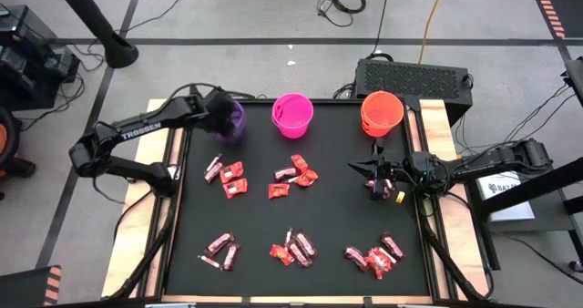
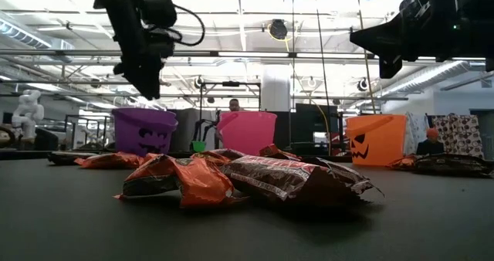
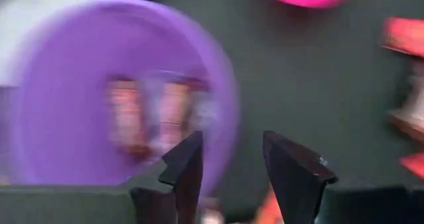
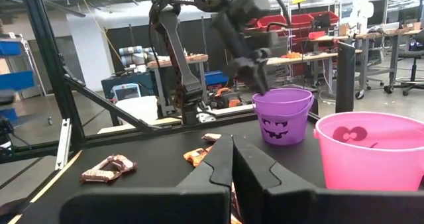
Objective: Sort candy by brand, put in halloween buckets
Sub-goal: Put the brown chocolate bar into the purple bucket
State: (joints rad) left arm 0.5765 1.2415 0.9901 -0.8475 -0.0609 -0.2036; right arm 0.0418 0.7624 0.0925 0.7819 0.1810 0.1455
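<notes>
My left gripper [image 1: 221,117] hangs over the purple bucket [image 1: 236,126] at the back left of the black mat. Its fingers [image 3: 185,168] stand apart with nothing between them, so it is open. Inside the purple bucket [image 3: 79,65] lie a few dark maroon candies [image 3: 152,111]. The pink bucket [image 1: 292,114] and the orange bucket [image 1: 382,112] stand along the same back row. My right gripper [image 1: 357,169] hovers shut and empty in front of the orange bucket, above the mat. Candy lies in several small piles, such as the one mid-mat [image 1: 293,176].
More candy piles lie near the mat's front edge [image 1: 291,251] and at the left [image 1: 226,176]. Wooden table borders flank the black mat [image 1: 328,208]. A black box [image 1: 412,76] sits behind the orange bucket. A person [image 2: 234,105] shows far off in the room.
</notes>
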